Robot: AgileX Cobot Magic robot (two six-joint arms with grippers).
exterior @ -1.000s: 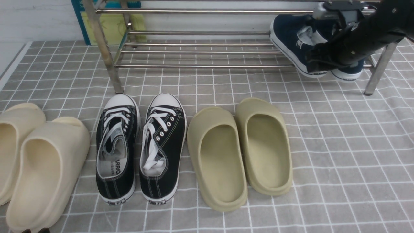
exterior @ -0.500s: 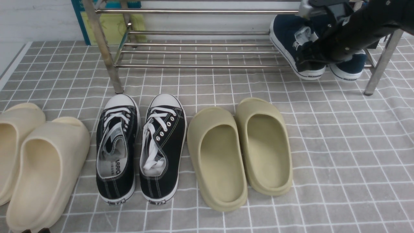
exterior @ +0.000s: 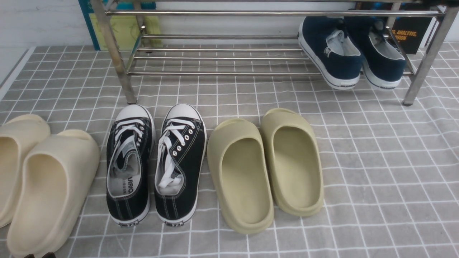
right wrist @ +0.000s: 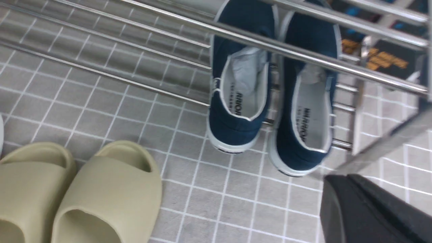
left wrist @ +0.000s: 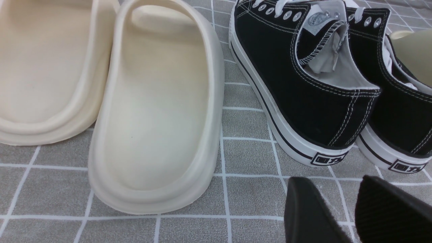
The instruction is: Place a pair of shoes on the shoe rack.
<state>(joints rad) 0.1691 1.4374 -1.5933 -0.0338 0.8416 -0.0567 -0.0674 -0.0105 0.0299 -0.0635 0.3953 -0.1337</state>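
Shoes (exterior: 340, 66) lodged toes-in across shoe rack (exterior: 222, 73) bars, apparently settled (heels overhanging); left gripper (left wrist: 337, 190) empty, slightly parted; right gripper (right wrist: 364, 206) closed.

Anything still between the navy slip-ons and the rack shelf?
Nothing visible. Both navy-blue canvas slip-on sneakers already sit on the lower bars of the silver metal-tube shoe rack, at its right end, heels overhanging the front bar. No gripper touches them.

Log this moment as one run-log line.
navy shoes: both on shoe rack | right claw: clear | left claw: open, idle
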